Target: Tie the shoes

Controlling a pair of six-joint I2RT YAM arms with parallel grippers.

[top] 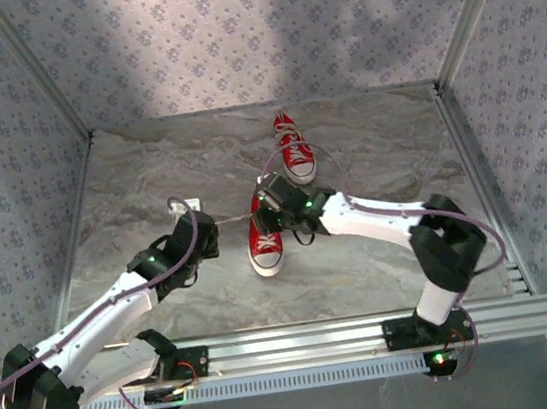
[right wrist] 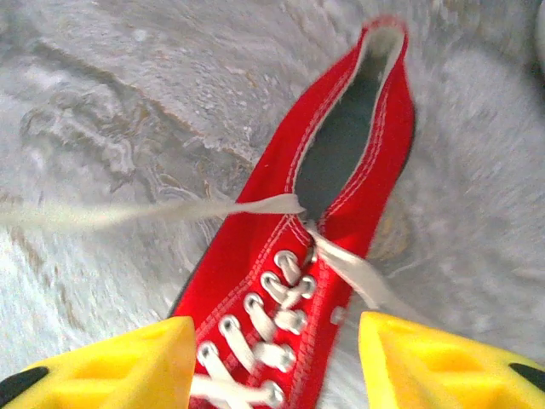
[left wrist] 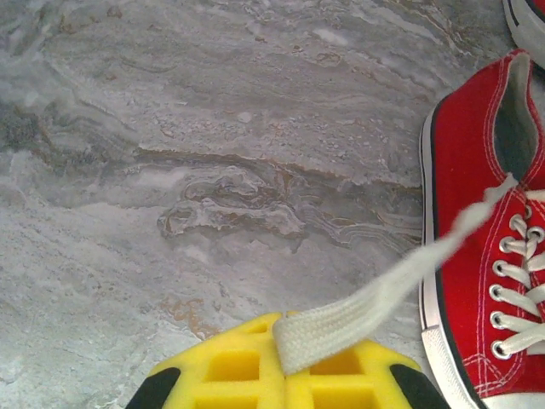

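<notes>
Left gripper [left wrist: 285, 362]: yellow fingers clamped together on the flat white lace [left wrist: 383, 294], pinching it near its free end. The lace runs taut, off the surface, up and right to the top eyelets of the near shoe [left wrist: 477, 256]. This gripper sits left of that shoe, apart from it, raised over the table [left wrist: 213, 128].

Right gripper [right wrist: 277, 366]: jaws spread, nothing between them. The two yellow fingers [right wrist: 111, 371] straddle the laced front of the near shoe, one on either side. Whether they touch the canvas cannot be told. In the right wrist view the taut lace stretches leftward from the top eyelet. The other lace end [right wrist: 362, 277] lies slack over the shoe's right flank and onto the table.

Near shoe: red canvas, white sole, upright on the marbled table around its middle, toe cap toward the arm bases, laces threaded but untied.

Far shoe [top: 293, 148]: same make, just beyond the first and slightly right of it. Its toe also points toward the bases, and it is well apart from the left gripper.
</notes>
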